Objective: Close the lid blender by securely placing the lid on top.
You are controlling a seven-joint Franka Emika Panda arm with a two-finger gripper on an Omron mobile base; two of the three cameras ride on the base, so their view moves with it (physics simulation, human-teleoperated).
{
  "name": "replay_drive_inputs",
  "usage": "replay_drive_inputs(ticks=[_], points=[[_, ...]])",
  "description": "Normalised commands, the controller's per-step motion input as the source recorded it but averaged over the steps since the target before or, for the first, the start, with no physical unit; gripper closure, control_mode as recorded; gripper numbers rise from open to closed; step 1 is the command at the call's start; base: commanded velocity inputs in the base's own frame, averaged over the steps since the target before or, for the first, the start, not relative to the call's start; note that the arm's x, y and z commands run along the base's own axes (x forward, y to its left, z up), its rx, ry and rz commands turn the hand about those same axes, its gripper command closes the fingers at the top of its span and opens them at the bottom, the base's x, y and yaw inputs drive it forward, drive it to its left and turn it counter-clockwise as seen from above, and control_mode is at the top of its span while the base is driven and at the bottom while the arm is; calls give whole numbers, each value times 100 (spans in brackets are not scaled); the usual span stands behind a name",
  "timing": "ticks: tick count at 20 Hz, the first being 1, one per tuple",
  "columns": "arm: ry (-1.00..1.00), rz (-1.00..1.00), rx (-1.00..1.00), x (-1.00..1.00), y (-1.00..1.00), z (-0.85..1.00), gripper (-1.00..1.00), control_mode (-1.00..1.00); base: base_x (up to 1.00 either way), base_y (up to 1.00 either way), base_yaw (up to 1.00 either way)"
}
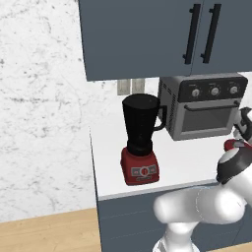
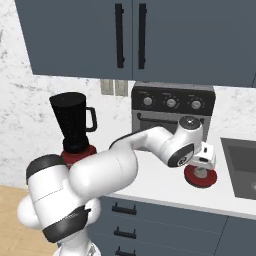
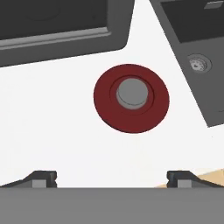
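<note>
Above the lid (image 3: 131,98) lying flat on the desk (image 3: 52,131), tool (image 3: 111,178) spread apart: descend centred, clamp the grey cap squarely before lifting toward blender (image 1: 141,140).

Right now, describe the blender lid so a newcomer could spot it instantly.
Start at the grey toaster oven on the white counter; just in front of it, toward the dark sink, a small flat red disc with a pale grey centre cap lies on the counter under the open gripper. The only other red is the squat base of the black blender.
</note>
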Motion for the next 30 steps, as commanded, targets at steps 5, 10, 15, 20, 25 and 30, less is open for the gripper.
replay_drive_inputs(ticks=[5, 10, 15, 20, 25, 30], points=[[0, 0, 15, 26, -37, -3, -100, -100, 0, 0, 0], [0, 0, 14, 21, -28, -8, -100, -100, 0, 0, 0], [0, 0, 9, 15, -11, -13, -100, -100, 0, 0, 0], [0, 0, 4, 14, -1, -20, -100, -100, 0, 0, 0], [1, 0, 0, 4, 0, -26, -100, -100, 0, 0, 0], [4, 1, 0, 0, 0, -29, -100, -100, 0, 0, 0]])
